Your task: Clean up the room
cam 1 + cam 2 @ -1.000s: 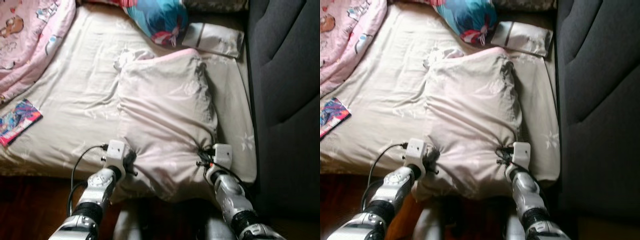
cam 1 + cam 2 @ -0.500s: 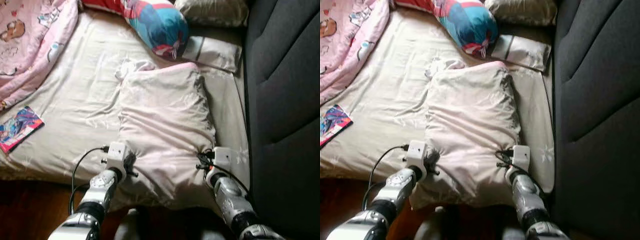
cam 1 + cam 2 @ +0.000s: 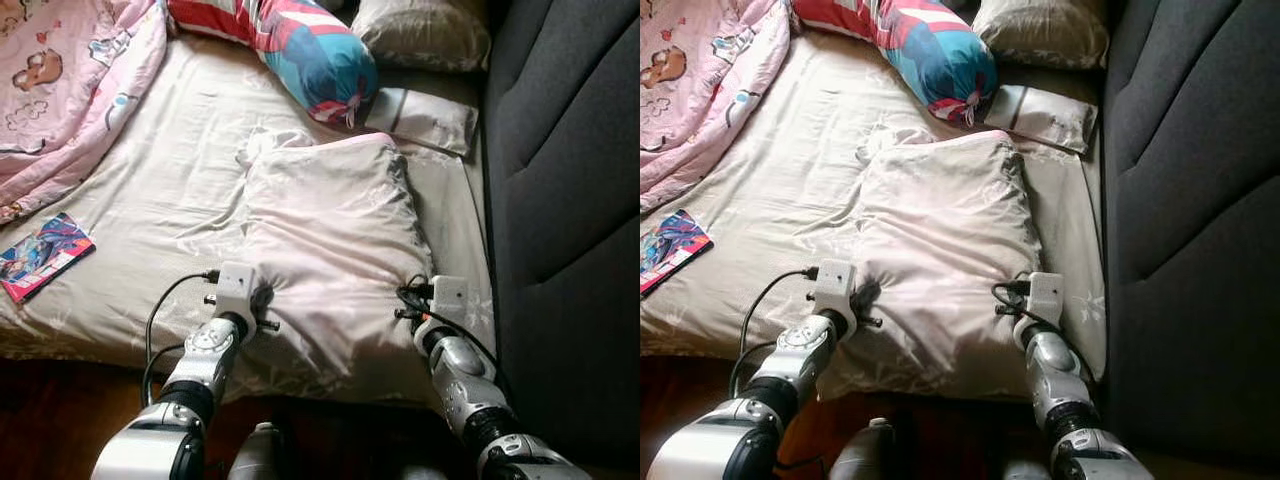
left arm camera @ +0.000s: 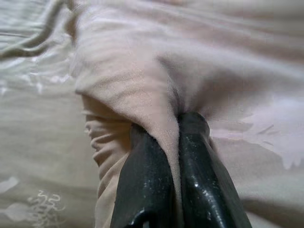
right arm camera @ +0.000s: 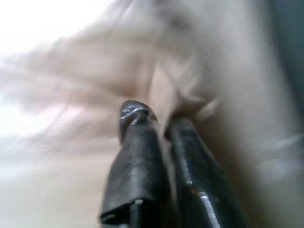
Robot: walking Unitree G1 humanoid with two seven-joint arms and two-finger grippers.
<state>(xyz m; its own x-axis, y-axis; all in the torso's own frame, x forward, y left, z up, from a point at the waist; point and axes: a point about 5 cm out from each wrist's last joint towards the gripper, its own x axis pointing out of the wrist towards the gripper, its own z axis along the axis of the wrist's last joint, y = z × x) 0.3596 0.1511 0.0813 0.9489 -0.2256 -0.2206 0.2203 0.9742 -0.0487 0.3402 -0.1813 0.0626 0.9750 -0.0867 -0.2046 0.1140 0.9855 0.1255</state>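
A large pale pink pillow lies on the beige bed sheet, its near edge over the front of the mattress. My left gripper is shut on a fold of the pillow's cloth at its near left corner. My right gripper is shut on the cloth at the near right corner; its wrist view is blurred. Both arms reach up from the bottom of the eye views, one on each side of the pillow.
A bolster in red, white and blue and a grey-beige pillow lie at the bed's far end, a small flat pillow beside them. A pink blanket covers the far left. A colourful book lies left. A dark headboard stands right.
The pillow has been lifted at its near end, both grippers still holding its near corners. The camera has shifted, so more of the bed's far end shows.
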